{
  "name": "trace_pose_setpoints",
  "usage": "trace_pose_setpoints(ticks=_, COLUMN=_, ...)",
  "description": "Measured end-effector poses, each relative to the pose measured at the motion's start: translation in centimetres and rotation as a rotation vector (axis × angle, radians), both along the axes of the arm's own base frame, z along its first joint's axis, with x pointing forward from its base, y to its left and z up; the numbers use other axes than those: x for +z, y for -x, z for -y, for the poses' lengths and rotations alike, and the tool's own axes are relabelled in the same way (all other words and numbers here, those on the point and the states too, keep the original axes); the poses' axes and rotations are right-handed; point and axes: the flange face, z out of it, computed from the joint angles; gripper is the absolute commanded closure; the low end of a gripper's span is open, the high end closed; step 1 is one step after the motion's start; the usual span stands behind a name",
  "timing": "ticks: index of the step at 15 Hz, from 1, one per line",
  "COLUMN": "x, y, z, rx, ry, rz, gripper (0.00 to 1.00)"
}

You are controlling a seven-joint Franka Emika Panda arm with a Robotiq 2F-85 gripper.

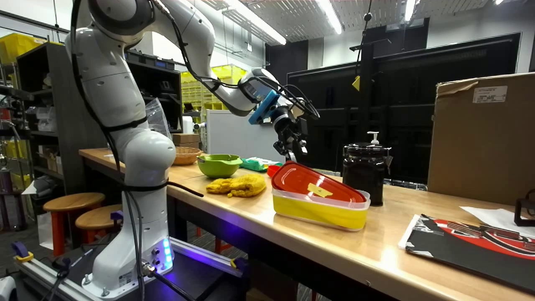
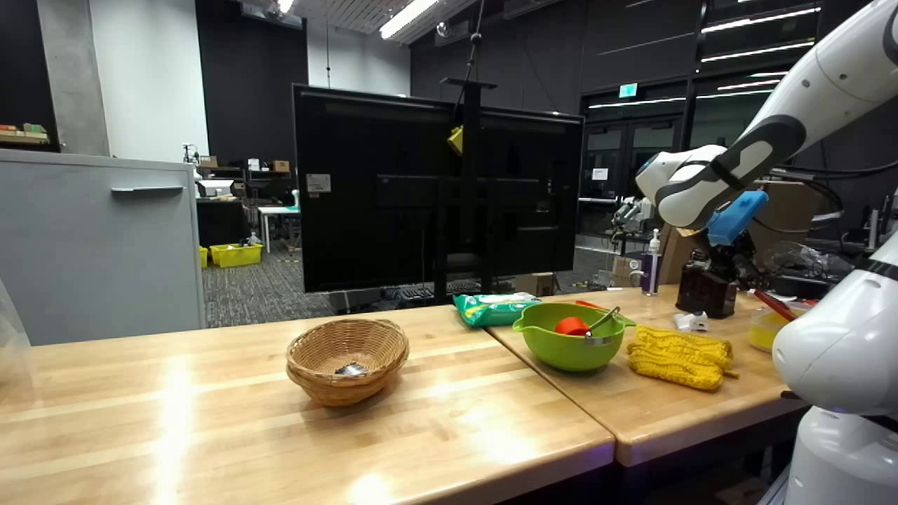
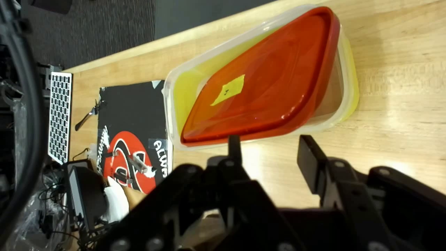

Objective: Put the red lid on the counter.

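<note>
The red lid [image 1: 305,177] rests tilted on the yellow container [image 1: 319,213], one end raised over the rim, the other dipped inside. It carries a small yellow tape piece. In the wrist view the lid [image 3: 264,80] lies askew across the container [image 3: 186,83]. The lid shows edge-on in an exterior view [image 2: 772,304]. The container stands on the wooden counter [image 1: 250,217]. My gripper [image 3: 268,150] is open with nothing between its fingers, beside the lid's long edge in the wrist view. In an exterior view the gripper [image 1: 296,151] is above the lid's raised end.
A dark jar [image 1: 363,173] stands behind the container. A yellow knit cloth [image 1: 240,185] and a green bowl [image 1: 219,165] lie toward the robot's base side. A black-and-red folder [image 1: 472,242] and cardboard box [image 1: 480,138] are at the far end. A wicker basket [image 2: 347,358] stands farther off.
</note>
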Motion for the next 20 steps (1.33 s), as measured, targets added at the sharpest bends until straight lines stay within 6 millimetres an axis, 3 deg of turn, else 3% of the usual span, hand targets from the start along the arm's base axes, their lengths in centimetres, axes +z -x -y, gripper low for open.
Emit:
trace_pose_setpoints(ticks=3, x=0.8, y=1.3, z=0.1, rx=-0.059, ry=0.003, rz=-0.014, gripper=0.02)
trace_pose_setpoints(ticks=4, x=1.0, y=1.9, z=0.2, rx=-0.081, ry=0.001, rz=-0.017, gripper=0.0)
trace_pose_setpoints(ticks=11, x=0.3, y=5.1, z=0.4, rx=-0.191, ry=-0.047, rz=0.004, gripper=0.0)
trace_pose_setpoints(ticks=20, x=-0.7, y=4.9, z=-0.3, rx=-0.185, ry=-0.07, rz=0.019, gripper=0.0)
